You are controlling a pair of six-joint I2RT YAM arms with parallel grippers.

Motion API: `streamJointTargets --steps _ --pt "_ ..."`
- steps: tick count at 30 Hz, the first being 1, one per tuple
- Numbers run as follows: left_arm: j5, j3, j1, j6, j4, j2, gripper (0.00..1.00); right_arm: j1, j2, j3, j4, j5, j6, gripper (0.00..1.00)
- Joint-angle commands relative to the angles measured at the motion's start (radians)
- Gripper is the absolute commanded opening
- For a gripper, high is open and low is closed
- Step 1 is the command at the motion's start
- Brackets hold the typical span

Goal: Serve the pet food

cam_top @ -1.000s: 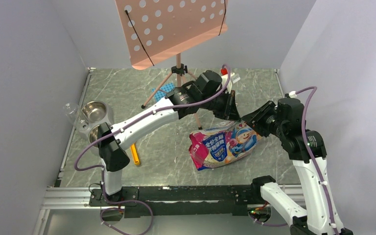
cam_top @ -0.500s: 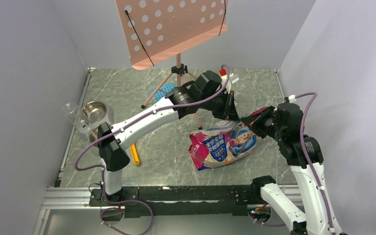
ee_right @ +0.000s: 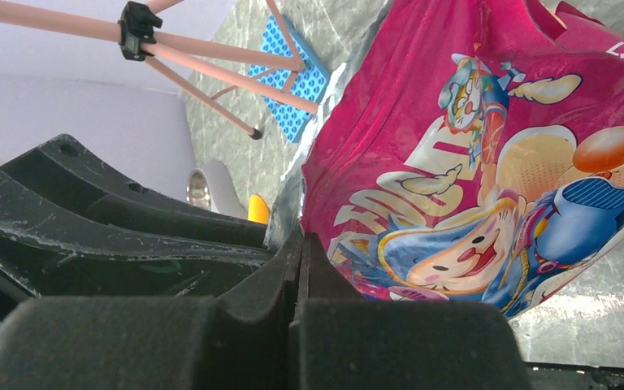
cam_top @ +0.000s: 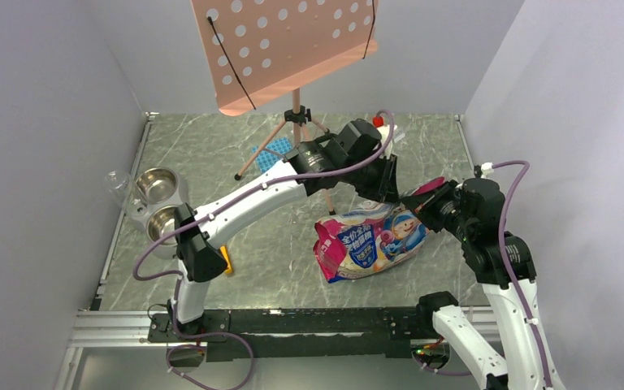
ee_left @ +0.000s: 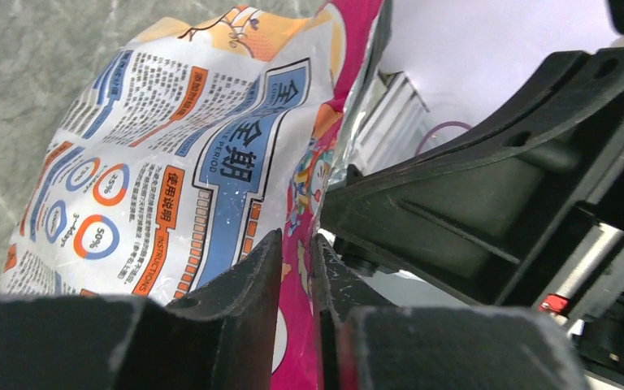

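Moved: the right gripper (cam_top: 424,201) has come in from 3 o'clock onto the foil bag (cam_top: 370,240) and closed. The left gripper (ee_left: 296,244) and its arm have swung a little toward 3 o'clock, so the lower link now hides more of the yellow scoop (ee_right: 257,210) and less of the nearer bowl (cam_top: 165,224).
Right grip: pinched tight on the bag's silvery top edge at its 2 o'clock corner, which stands raised off the table (cam_top: 276,244).
Left grip: fingers a narrow slit apart, with the bag's pink edge running through the slit. Whether the pads touch the foil I cannot tell. It sits at the bag's 12 o'clock edge, just beside the right gripper.
Bag: lying printed face up at about 4 o'clock from the table's middle, top end toward 2 o'clock.
Pet food: no view shows the pet food itself, and whether it is inside the bag cannot be told.
Bowls: two steel ones at the 9 o'clock edge, the farther bowl (cam_top: 157,185) at 12 o'clock of the nearer, both well apart from the bag.
Scoop: on the table between bowls and bag.
Backdrop: pink perforated board (cam_top: 284,49) on a tripod (cam_top: 296,118) at 12 o'clock, with a blue dimpled mat near its foot.
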Motion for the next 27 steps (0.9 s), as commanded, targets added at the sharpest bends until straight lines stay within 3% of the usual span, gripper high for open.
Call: streamJointTargets --steps 1,11,16,22,27 --pt "-0.13 0.052 -0.014 0.056 -0.112 0.036 0.25 -0.003 0.001 -0.023 0.041 0.015 -0.016 0.0" --pt "-0.281 0.177 -0.025 0.149 -0.216 0.104 0.16 -0.003 0.02 -0.011 0.006 0.034 -0.055 0.0" --pt "-0.281 0.213 -0.029 0.192 -0.221 0.126 0.0 -0.003 0.041 -0.033 -0.025 0.077 -0.093 0.0" --pt "-0.378 0.275 -0.044 0.17 -0.233 0.122 0.0 0.037 0.083 -0.042 -0.104 0.194 -0.145 0.0" --pt "-0.493 0.29 -0.057 0.173 -0.258 0.107 0.0 0.194 0.157 0.079 -0.295 0.375 -0.112 0.0"
